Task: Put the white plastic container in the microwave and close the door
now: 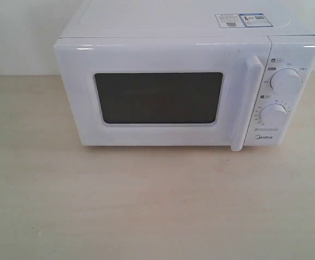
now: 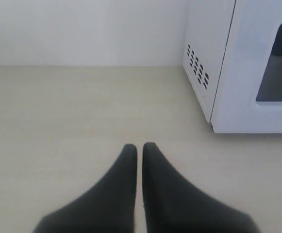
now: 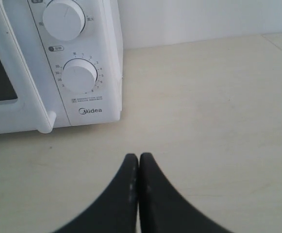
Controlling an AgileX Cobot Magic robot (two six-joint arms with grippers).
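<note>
The white microwave [image 1: 184, 76] stands on the pale wooden table [image 1: 146, 206], its door [image 1: 162, 97] shut, with a dark window and a vertical bar handle [image 1: 246, 103]. The white plastic container is not in view in any frame. Neither gripper shows in the exterior view. In the left wrist view my left gripper [image 2: 139, 145] hangs over bare table, shut with nothing held, with the microwave's vented side [image 2: 204, 58] off to one side. In the right wrist view my right gripper [image 3: 139, 156] is shut and empty, a short way in front of the microwave's dial panel [image 3: 77, 73].
A plain white wall [image 1: 16, 32] runs behind the table. Two round dials [image 1: 285, 80] sit on the microwave's right panel and stickers [image 1: 241, 20] on its top. Bare tabletop stretches in front of the microwave and to both sides.
</note>
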